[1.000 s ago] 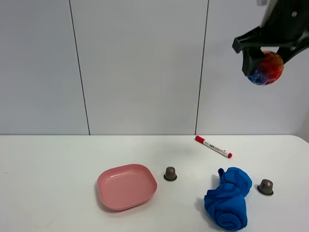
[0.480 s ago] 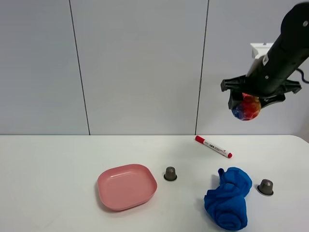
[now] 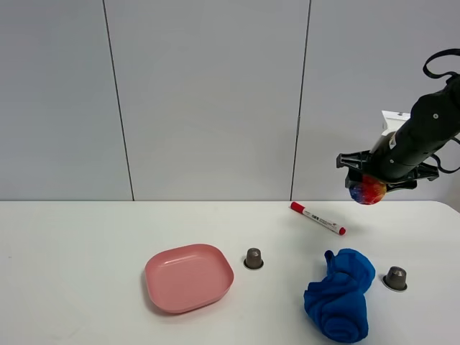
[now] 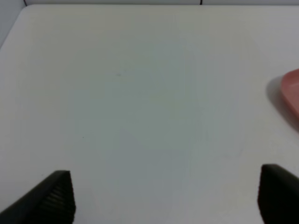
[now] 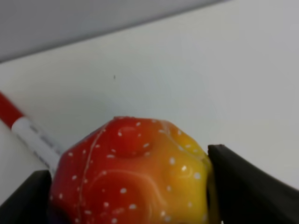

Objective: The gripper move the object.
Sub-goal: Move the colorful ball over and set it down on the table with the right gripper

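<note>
Ball [image 3: 368, 192] aloft in right end effector [image 3: 371, 184]

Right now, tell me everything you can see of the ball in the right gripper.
The ball is roundish and lumpy, with dimples, a glossy rubbery look and white speckles. It is red shading to orange and yellow, with a bluish patch on one side. It hangs in the air over the far right of the table, clamped between the black fingers of the right gripper. Nothing else touches it.
</note>
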